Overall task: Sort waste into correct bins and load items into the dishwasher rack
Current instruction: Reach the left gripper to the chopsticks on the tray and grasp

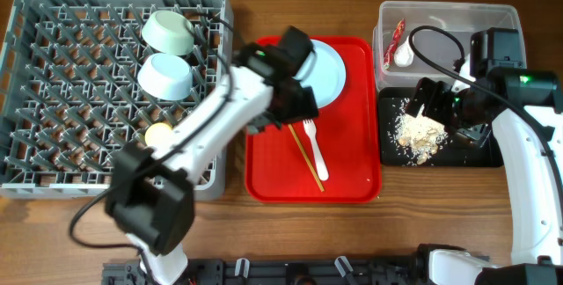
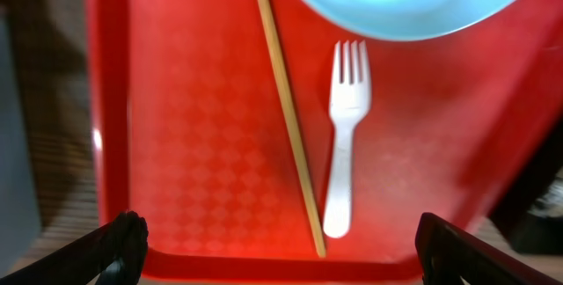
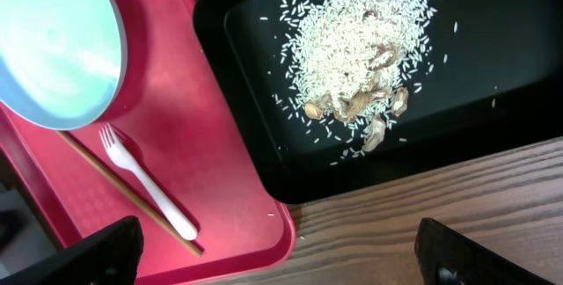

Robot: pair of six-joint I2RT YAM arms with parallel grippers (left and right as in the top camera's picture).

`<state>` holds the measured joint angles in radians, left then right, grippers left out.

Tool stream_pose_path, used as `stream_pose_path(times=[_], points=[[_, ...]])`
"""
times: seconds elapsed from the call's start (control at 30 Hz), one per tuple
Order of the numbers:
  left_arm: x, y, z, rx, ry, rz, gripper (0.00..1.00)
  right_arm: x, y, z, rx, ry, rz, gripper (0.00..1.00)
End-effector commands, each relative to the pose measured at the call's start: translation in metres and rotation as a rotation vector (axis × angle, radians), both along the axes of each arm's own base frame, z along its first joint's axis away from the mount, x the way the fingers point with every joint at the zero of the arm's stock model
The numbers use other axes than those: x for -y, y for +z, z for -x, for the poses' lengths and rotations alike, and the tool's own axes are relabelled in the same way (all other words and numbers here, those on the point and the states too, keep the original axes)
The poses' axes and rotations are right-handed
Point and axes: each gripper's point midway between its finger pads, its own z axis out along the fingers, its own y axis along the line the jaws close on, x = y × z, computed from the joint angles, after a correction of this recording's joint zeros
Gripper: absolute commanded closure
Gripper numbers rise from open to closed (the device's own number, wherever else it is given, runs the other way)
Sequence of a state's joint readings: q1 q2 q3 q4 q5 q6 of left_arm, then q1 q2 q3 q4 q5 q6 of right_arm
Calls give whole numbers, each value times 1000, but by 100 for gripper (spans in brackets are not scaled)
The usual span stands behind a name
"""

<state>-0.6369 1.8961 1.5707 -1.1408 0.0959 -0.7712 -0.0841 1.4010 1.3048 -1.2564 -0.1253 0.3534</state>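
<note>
on the red plastic serving tray (image 1: pixel 352 157) at the table's centre lie the items not yet loaded. a pale blue-white round plate (image 1: pixel 327 78) sits at the far end. a white plastic fork (image 2: pixel 345 135) points its tines toward the plate. thin wooden chopsticks (image 2: pixel 286 118) lie just beside the fork, reading as one strip; whether one or two, cannot be told.

the left gripper (image 2: pixel 286 254) hovers over the tray's middle, jaws spread wide and holding nothing. the right gripper (image 3: pixel 281 259) hangs above the near edge of the shallow black rectangular tray (image 3: pixel 510 56), jaws likewise wide apart and empty.

already sorted:
- whitish-beige rice-like crumbs (image 3: pixel 352 39) are heaped in the black tray.
- a red-and-white crinkled wrapper (image 1: pixel 396 39) and a white crumpled scrap (image 1: pixel 405 54) are in the clear rectangular plastic tub (image 1: pixel 457 12).
- two small pale mint bowls (image 1: pixel 167 32) and a yellow cup (image 1: pixel 158 134) are in the large grey pegged dishwasher rack (image 1: pixel 53 100).

handling, as judged:
- the fork is probably light and stiff. it lies flat on a slick surface, so it is best pinched across the narrow handle at mid-length, clear of the chopsticks.
- the chopsticks look thin and apt to roll, so grip them across mid-length.
- the plate appears rigid, smooth and likely slippery, so take it by the rim.
</note>
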Motion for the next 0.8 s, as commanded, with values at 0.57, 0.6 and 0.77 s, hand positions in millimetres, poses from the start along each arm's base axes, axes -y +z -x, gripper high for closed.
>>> stream_pose_path(times=[0.57,0.6,0.77], points=[[6,-70,20,-113,24,-166,0,3,10,-3,37,16,22,0],[5,-72,21,-115,24,-167,0,3,9,-2,36,16,22,0],[-4,-88,27,-130,32,-178,0,3,9,-2,33,15,22,0]])
